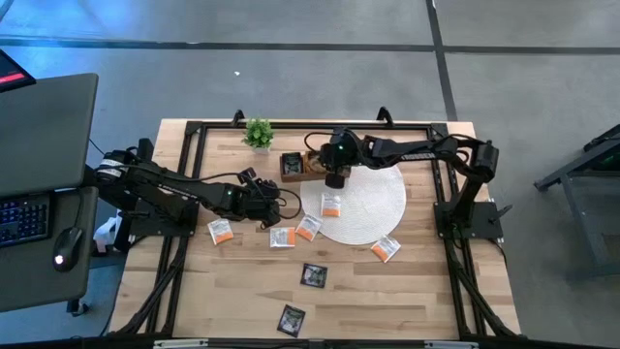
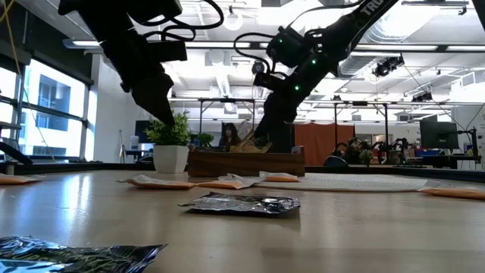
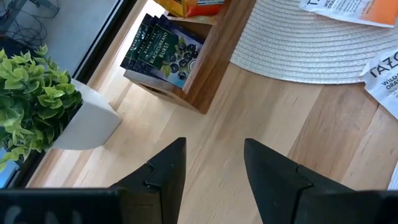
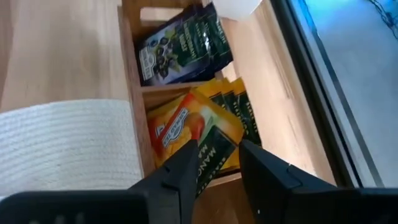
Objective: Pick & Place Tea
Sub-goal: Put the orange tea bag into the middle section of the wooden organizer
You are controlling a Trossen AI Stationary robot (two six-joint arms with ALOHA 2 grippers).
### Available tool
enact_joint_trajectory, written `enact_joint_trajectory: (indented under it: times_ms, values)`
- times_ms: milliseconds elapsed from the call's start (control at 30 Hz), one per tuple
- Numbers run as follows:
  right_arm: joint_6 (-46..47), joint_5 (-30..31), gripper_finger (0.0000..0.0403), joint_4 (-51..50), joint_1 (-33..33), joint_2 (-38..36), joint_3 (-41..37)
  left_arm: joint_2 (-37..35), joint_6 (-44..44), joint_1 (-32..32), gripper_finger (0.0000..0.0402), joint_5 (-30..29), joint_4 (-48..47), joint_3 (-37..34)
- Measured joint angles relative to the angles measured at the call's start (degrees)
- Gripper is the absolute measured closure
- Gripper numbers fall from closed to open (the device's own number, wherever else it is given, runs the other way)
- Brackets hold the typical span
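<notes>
Wooden table [image 1: 407, 291]: plant [image 1: 258, 133] beside tray [image 1: 295, 165], sachets [image 1: 308, 228] scattered around mat [image 1: 373, 204].

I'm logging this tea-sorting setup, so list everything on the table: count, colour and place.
Wooden tray: one, brown, table's far side beside the mat; black sachets in one compartment, yellow-orange ones in the next.
Mat: one, white, round.
White-and-orange sachets: five; one on the mat, three at or near its edge, one well off to the left.
Black sachets on the table: two, near side.
Potted plant: one, green.
Left gripper: open, over bare wood.
Right gripper: open, over the tray.
</notes>
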Motion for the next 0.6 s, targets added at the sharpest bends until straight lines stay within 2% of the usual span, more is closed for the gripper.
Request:
enact_joint_trajectory:
  times_ms: [100,233,367,500,600]
  values:
    - [-0.21,1.22,0.029,-0.04,1.33,-1.26,0.0,0.0,0.0,0.0,0.0243,0.0,0.0,-0.02]
    - [-0.22,6.86,0.0297,-0.71,3.91,-2.01,0.02,0.0,-0.02,0.0,0.0243,0.0,-0.11,-0.02]
    - [0.26,7.55,0.0311,-0.37,6.6,-1.76,0.02,0.0,-0.02,0.0,0.0244,0.0,-0.26,-0.02]
    - [0.29,15.4,0.0361,4.12,7.91,0.82,0.04,0.0,0.98,0.0,0.0244,0.0,0.29,-0.04]
    - [0.81,16.7,0.0395,6.84,7.26,2.31,0.02,0.0,1.16,0.0,0.0244,0.09,0.89,-0.04]
